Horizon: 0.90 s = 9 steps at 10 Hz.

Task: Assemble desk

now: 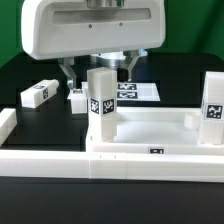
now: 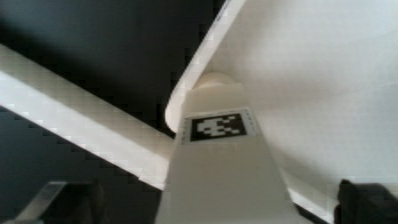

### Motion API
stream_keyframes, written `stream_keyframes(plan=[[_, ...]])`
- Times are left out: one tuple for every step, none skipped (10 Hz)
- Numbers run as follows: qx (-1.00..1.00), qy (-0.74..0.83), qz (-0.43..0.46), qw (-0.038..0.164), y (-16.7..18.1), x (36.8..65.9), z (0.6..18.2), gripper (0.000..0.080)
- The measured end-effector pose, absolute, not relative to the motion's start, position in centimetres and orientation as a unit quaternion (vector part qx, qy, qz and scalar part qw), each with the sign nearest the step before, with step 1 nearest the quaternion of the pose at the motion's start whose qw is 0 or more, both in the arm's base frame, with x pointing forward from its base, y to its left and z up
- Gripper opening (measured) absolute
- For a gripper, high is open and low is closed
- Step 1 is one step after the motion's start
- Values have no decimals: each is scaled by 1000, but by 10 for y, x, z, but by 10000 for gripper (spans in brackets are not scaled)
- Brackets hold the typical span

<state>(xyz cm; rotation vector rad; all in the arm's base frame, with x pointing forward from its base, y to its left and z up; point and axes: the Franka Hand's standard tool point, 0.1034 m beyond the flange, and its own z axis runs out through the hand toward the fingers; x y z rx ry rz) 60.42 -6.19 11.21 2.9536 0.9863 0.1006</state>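
Black worktop (image 1: 25,70) with a green wall behind carries the parts. Over it the gripper (image 1: 100,78) hangs with its fingers (image 2: 365,200) spread wide, one on each side of an upright leg (image 1: 101,105), clear of it and gripping nothing. This leg stands with its long axis vertical, tag toward the exterior camera, at a corner of the desk top (image 1: 150,130), whose long side runs across that view. A second leg (image 1: 212,105) stands at the exterior view's right, cut by the frame. Behind, a loose leg (image 1: 35,95) lies flat, a smaller block (image 1: 78,98) sits near it, and the marker board (image 1: 135,90) is partly hidden.
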Motion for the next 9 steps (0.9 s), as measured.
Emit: stream_keyframes(plan=[[947, 321, 32, 13, -62, 604, 112, 637], [947, 320, 32, 13, -62, 604, 112, 637], [947, 320, 32, 13, -63, 604, 112, 469], [947, 320, 32, 13, -62, 604, 112, 290], [949, 314, 32, 12, -63, 604, 112, 290], [951, 308, 32, 12, -63, 604, 112, 290], [951, 307, 32, 12, -63, 604, 112, 290], [963, 268, 33, 10, -62, 604, 112, 290], [973, 230, 33, 9, -62, 604, 112, 290]])
